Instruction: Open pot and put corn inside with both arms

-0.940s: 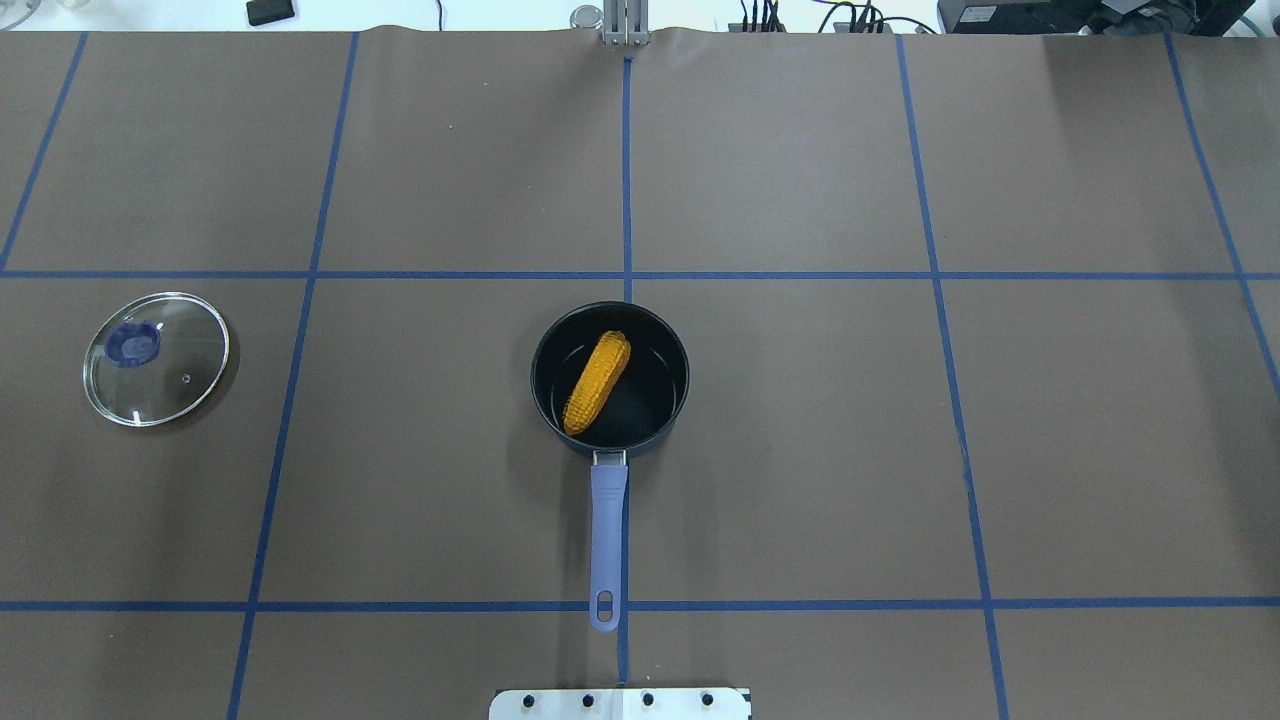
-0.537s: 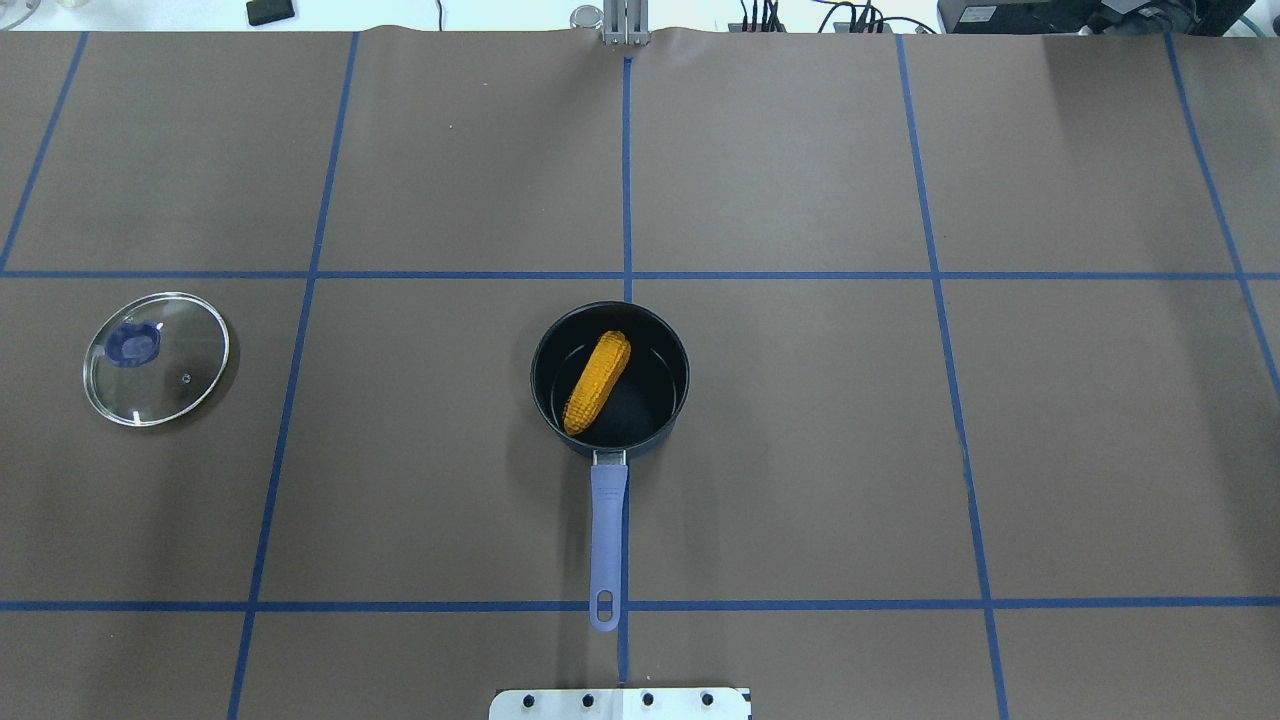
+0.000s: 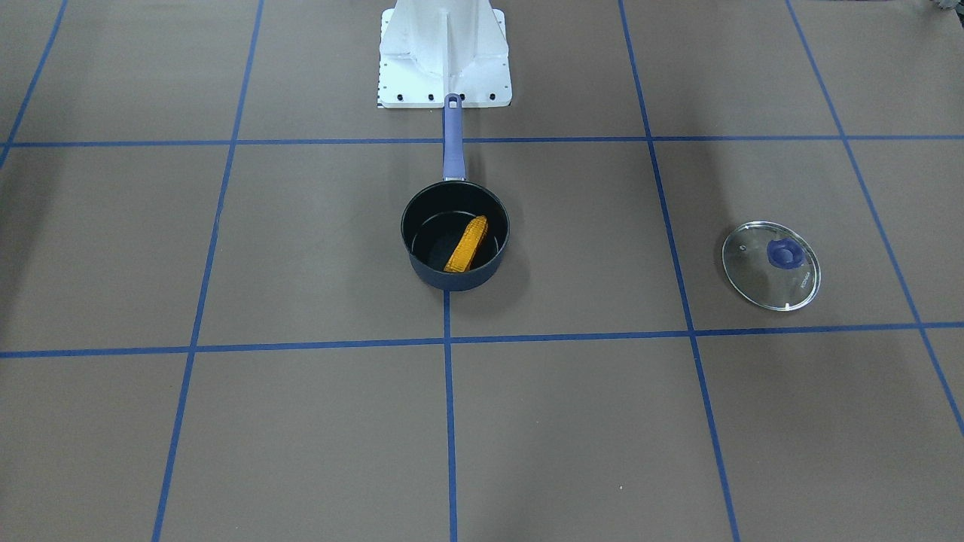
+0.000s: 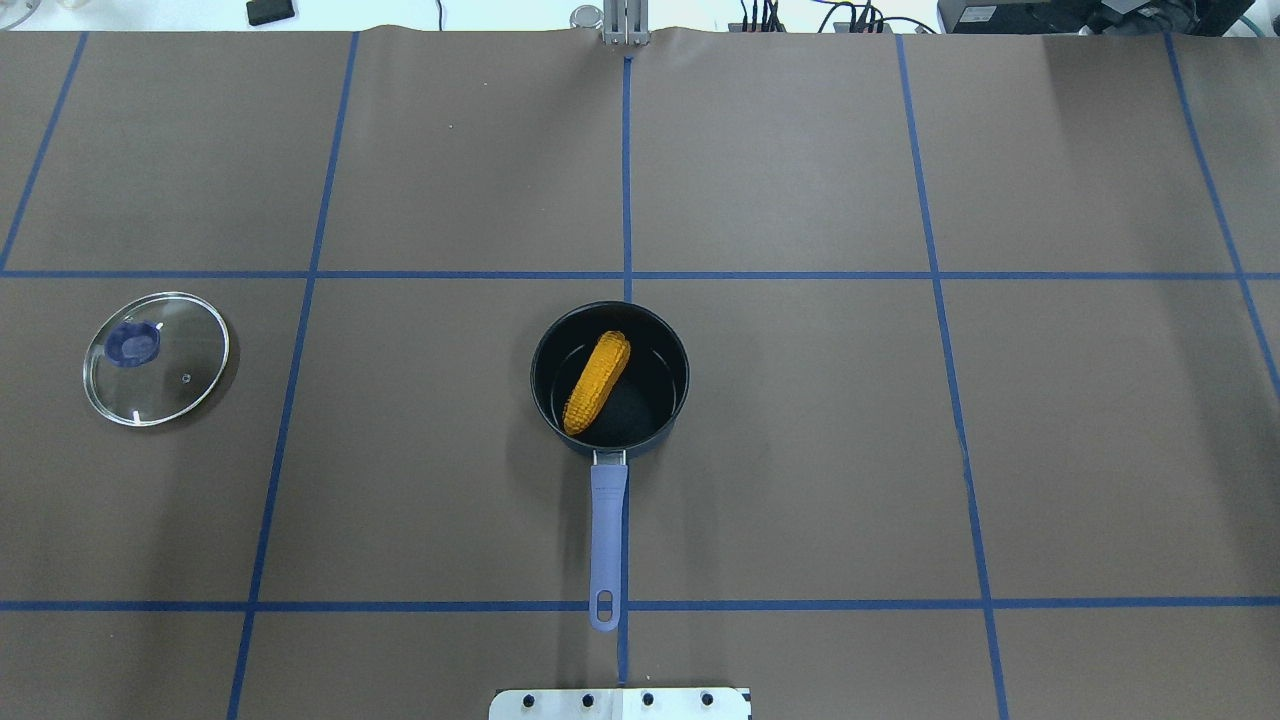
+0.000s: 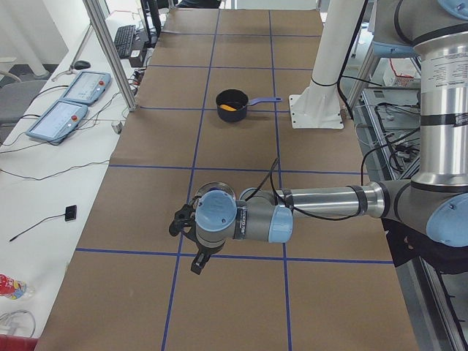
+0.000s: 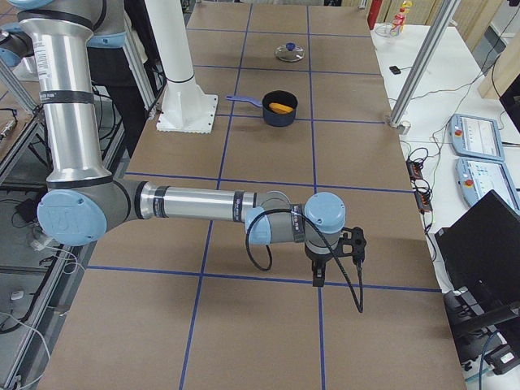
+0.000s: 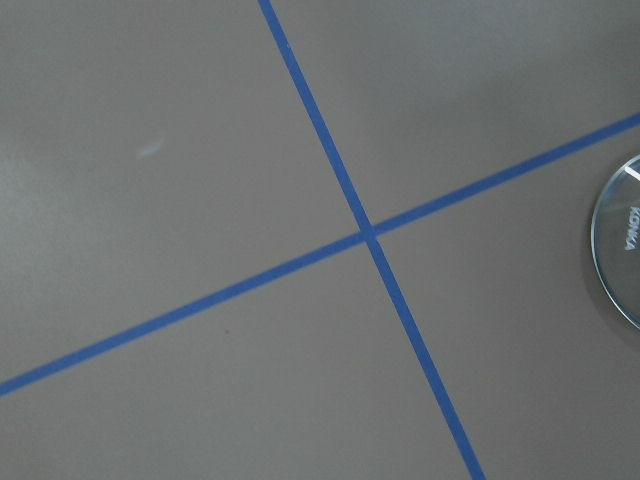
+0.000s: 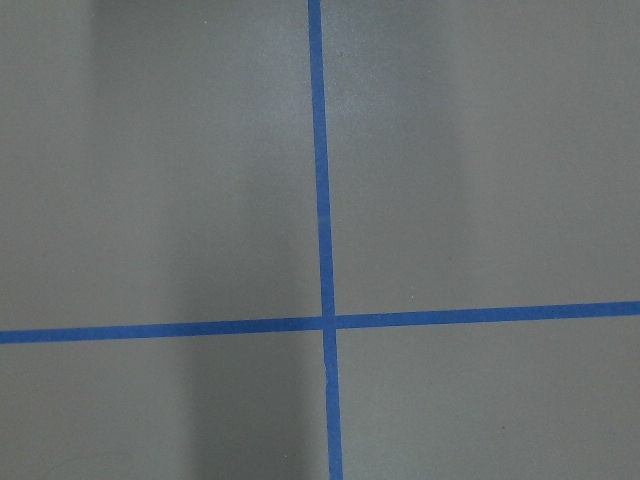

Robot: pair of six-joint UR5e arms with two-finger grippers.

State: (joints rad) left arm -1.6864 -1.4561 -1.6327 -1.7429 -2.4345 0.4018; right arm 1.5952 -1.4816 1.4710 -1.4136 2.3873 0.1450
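The dark navy pot [image 4: 684, 372] stands open at the table's middle, its periwinkle handle [image 4: 607, 535] pointing toward the robot base. The orange-yellow corn [image 4: 597, 382] lies slanted inside it, also in the front view [image 3: 466, 244]. The glass lid [image 4: 172, 372] with its blue knob lies flat on the table far to the pot's left; its edge shows in the left wrist view [image 7: 625, 245]. The left gripper [image 5: 187, 241] hovers near the lid, and the right gripper [image 6: 335, 264] hovers far right of the pot. Both are open.
Brown table cover with a blue tape grid [image 4: 627, 274]. The white robot base plate [image 4: 620, 704] sits at the near edge. A metal post [image 4: 624, 22] and cables stand at the far edge. The right wrist view shows only bare cover and tape lines.
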